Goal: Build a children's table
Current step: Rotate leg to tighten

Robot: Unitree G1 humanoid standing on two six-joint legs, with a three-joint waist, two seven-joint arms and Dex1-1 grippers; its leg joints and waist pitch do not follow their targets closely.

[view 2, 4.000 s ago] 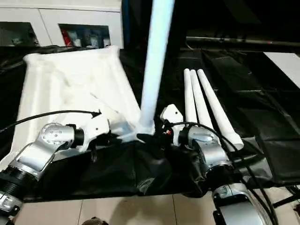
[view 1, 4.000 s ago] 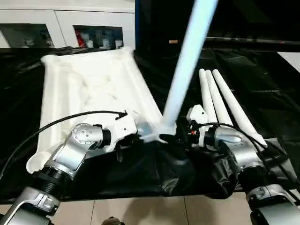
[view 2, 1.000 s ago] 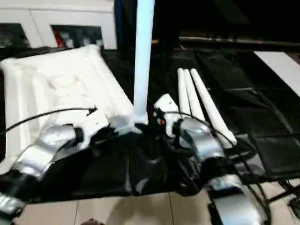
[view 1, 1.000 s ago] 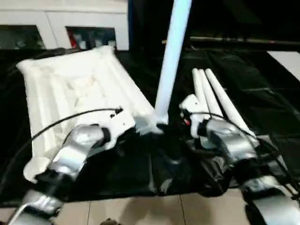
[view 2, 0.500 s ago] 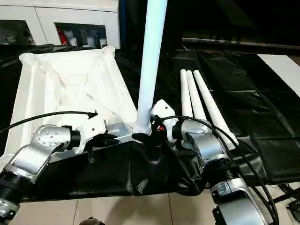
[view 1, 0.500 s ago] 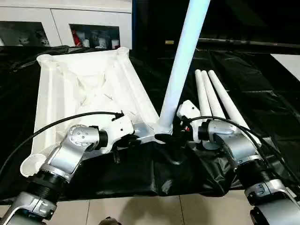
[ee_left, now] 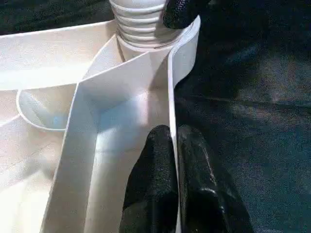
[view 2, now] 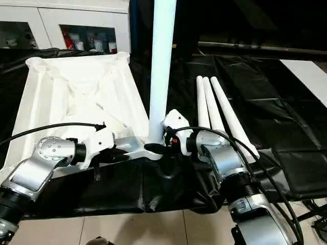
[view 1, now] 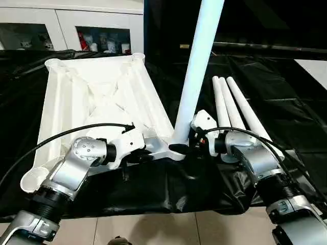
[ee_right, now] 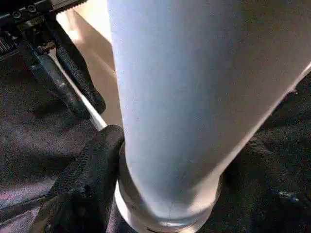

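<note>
The standing leg (view 1: 198,71), which leans well to the right four seconds earlier, now rises closer to upright from the tabletop's (view 1: 97,97) near corner socket. The right end effector (view 2: 162,148), held just beside the leg's base a second ago, now wraps its black fingers (ee_right: 87,174) around the flared end, touching it.

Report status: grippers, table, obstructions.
Left gripper shut on tabletop rim. Right gripper around upright leg at corner socket. Three legs lie spare.
</note>
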